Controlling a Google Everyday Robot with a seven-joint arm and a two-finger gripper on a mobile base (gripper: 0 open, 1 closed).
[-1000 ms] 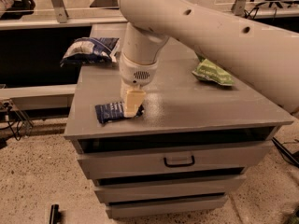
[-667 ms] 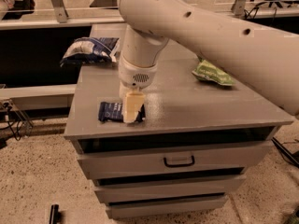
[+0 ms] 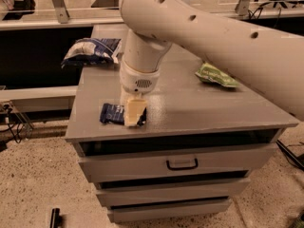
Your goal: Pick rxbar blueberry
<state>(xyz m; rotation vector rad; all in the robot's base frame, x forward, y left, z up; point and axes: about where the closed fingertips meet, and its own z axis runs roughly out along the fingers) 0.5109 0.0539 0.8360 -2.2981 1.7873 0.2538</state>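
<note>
The rxbar blueberry [image 3: 111, 113] is a small flat dark navy wrapper with pale print. It lies near the front left edge of the grey cabinet top [image 3: 190, 103]. My gripper [image 3: 134, 113] hangs straight down from the big pale arm [image 3: 209, 30] and sits on the bar's right end, covering that end. The bar's left part sticks out to the left of the gripper and rests on the surface.
A larger puffy blue-and-white bag [image 3: 91, 51] lies at the back left corner. A green crinkled bag [image 3: 216, 75] lies at the right, partly under the arm. The cabinet has drawers with a handle [image 3: 182, 164] below. Its front edge is close to the bar.
The gripper has come down a little onto the right end of the bar. The bar stays in about the same place on the cabinet top.
</note>
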